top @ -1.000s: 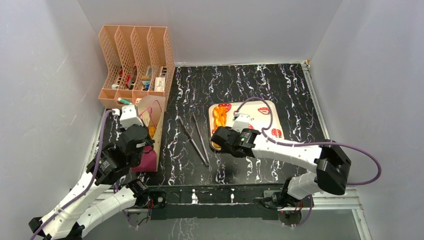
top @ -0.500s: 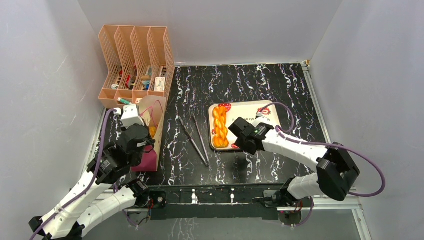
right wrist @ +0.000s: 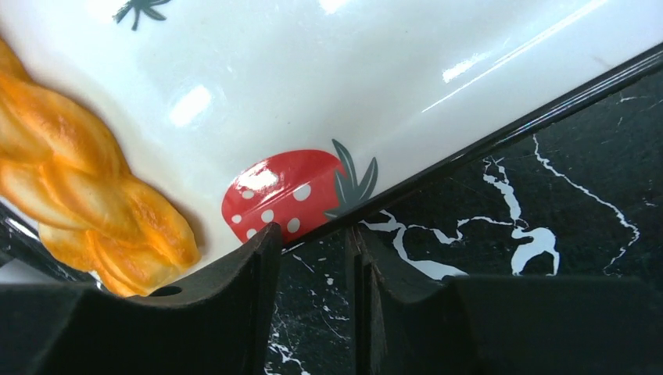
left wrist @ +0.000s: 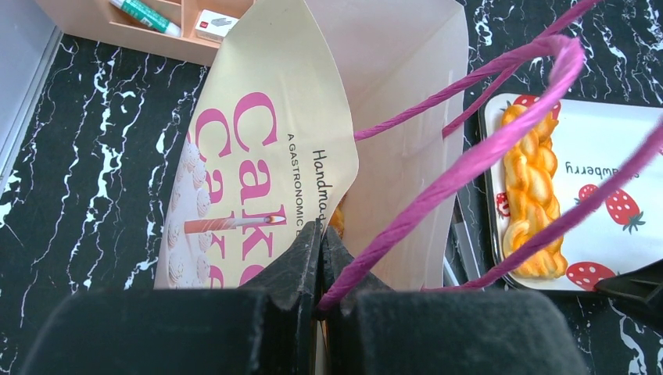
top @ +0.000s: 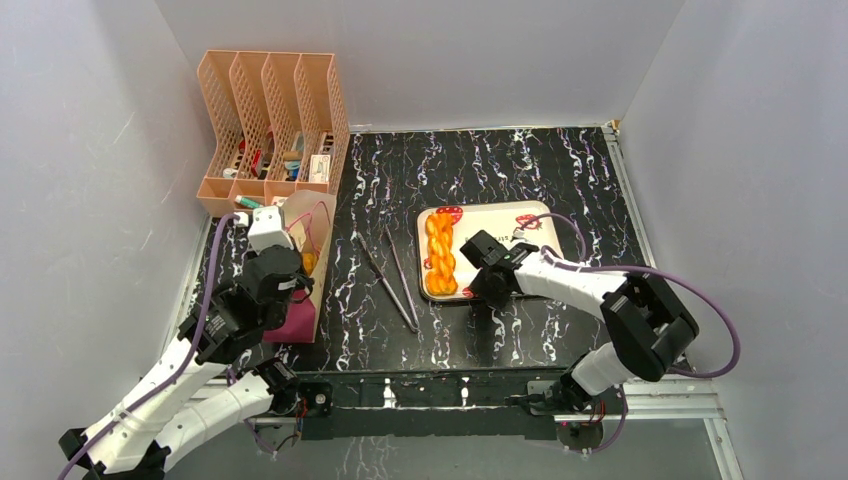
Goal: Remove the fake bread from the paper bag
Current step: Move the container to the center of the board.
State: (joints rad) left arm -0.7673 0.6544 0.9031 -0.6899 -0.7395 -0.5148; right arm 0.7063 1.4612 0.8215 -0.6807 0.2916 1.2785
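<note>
The cream paper bag [top: 303,250] with pink "Cakes" lettering [left wrist: 250,156] stands at the table's left. My left gripper [top: 288,268] is shut on the top edge of its front panel [left wrist: 320,234], with a purple cord handle [left wrist: 469,156] running past the fingers. A bit of orange fake bread [left wrist: 337,221] shows inside the bag [top: 308,262]. The long braided loaf [top: 440,255] lies on the strawberry tray [top: 520,215], also seen in the right wrist view [right wrist: 86,187]. My right gripper [top: 475,290] is slightly open and empty at the tray's near rim [right wrist: 313,234].
One pair of metal tongs [top: 390,265] lies between the bag and the tray. The peach file rack [top: 270,110] stands behind the bag at the back left. White walls close in the table on the left, back and right.
My right gripper has drawn away to the right from the near end of the braided loaf, which stays on the tray. My left gripper still holds the bag's edge.
</note>
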